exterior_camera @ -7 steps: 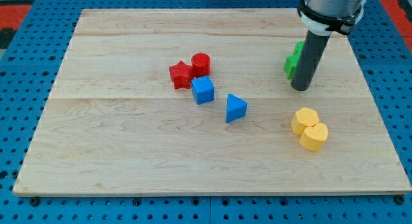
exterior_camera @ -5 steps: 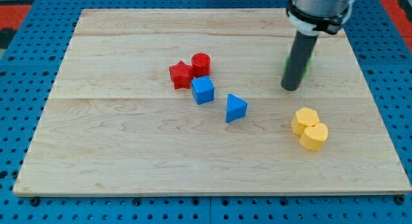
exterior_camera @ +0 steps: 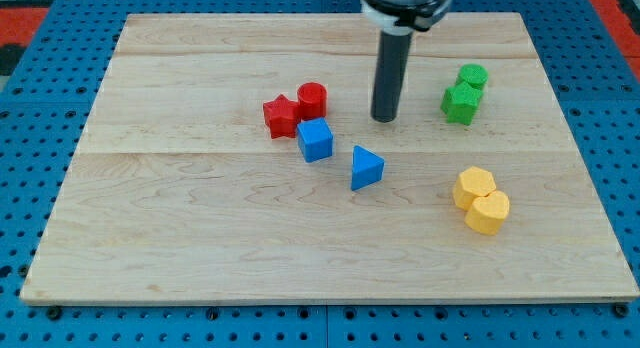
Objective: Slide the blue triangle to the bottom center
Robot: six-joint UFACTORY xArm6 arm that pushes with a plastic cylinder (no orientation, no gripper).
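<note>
Above blue triangle (exterior_camera: 366,168): my tip (exterior_camera: 385,119), apart.

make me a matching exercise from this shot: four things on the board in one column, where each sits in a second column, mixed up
Column one:
1. blue triangle
2. yellow blocks
3. green blocks
4. my tip

Column two:
A. at the view's right, upper part of the board
B. near the board's middle, just right of the blue cube
C. just above the blue triangle, apart from it
D. at the view's right, lower than the other pair there

Pairs: 1-B, 2-D, 3-A, 4-C
</note>
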